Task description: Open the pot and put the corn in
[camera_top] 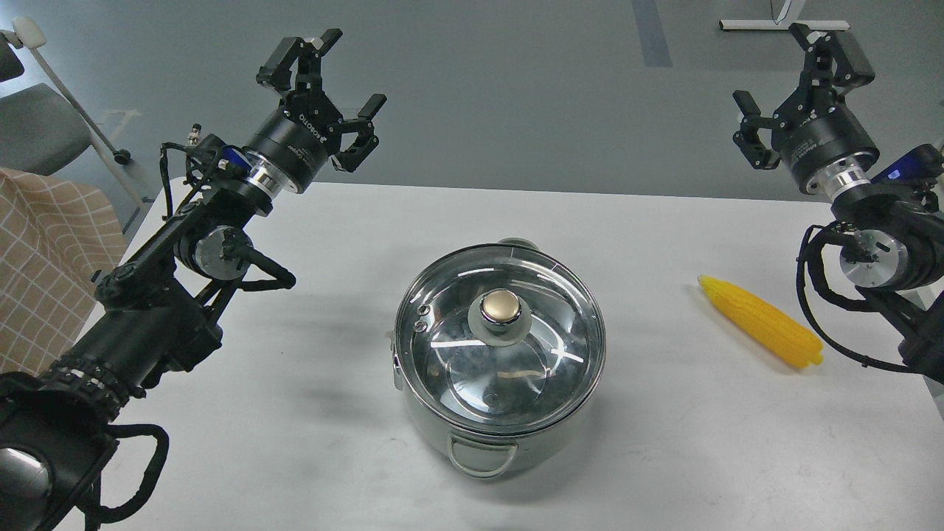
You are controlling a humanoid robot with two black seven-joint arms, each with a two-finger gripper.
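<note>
Two claws, left (324,88) and right (800,88), hang spread and empty above the bench (295,413). Between them stands the lidded pot (498,442); the corn (763,322) lies below the right claw, likely within its reach

A white bench (310,442) fills the lower part of the view. Behind it lies a smooth grey floor (516,88) with a darker stripe (651,33). At the far left stand a grey chair (33,125) and a beige checked cloth (44,265). A white bar (782,24) lies at top right.
</note>
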